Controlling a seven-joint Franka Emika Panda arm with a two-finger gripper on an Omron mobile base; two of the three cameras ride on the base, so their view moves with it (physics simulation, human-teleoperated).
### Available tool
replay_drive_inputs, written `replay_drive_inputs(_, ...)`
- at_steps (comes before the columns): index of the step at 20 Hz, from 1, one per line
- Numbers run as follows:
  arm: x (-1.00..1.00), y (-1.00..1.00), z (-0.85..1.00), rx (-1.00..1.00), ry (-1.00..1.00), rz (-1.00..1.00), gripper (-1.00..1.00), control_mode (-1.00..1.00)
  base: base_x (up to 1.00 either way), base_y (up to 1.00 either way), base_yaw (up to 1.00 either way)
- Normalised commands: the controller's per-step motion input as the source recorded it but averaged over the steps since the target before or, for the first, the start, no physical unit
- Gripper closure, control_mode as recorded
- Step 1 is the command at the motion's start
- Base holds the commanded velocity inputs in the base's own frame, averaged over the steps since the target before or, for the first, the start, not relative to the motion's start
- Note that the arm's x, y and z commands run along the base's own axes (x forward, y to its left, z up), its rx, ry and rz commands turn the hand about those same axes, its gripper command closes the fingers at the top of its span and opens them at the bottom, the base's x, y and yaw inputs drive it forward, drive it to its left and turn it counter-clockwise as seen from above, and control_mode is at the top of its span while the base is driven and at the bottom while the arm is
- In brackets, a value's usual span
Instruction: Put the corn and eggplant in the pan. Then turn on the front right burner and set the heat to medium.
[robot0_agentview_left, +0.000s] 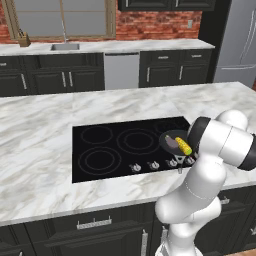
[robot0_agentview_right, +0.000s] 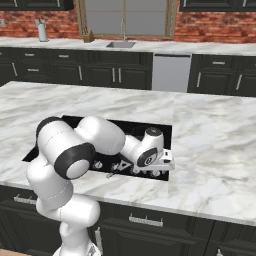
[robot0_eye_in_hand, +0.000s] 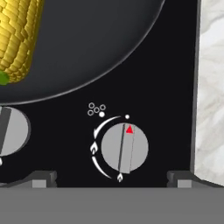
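Spread wide, my hand (robot0_eye_in_hand: 111, 179) hovers over the round grey burner knob (robot0_eye_in_hand: 124, 148), near the marble worktop (robot0_eye_in_hand: 212, 87) edge. Bright yellow corn (robot0_eye_in_hand: 17, 39) and dark purple eggplant (robot0_agentview_left: 172, 143) lie in the round dark grey pan (robot0_eye_in_hand: 96, 43).

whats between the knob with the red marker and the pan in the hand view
Bare black cooktop glass, apart from printed markings: a small cluster of burner-position dots and a white dial arc. The hand view shows the knob below the pan.

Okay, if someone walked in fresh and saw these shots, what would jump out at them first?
Probably the bright yellow corn lying beside the dark eggplant in the pan on the cooktop's front right burner. Next, the round grey knob in the hand view, centred just ahead of the gripper, its red marker near the dot.
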Motion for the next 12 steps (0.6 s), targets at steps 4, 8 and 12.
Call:
replay_drive_inputs(4, 0.00, 0.00, -0.02, 0.00, -0.05, 0.04, -1.00, -1.00, 0.00, 0.00, 0.00)
replay_drive_inputs(8, 0.02, -0.06, 0.00, 0.00, -0.05, 0.02, -1.00, -1.00, 0.00, 0.00, 0.00)
replay_drive_inputs(12, 0.07, -0.11, 0.00, 0.00, -0.03, 0.00, -1.00, -1.00, 0.00, 0.00, 0.00)
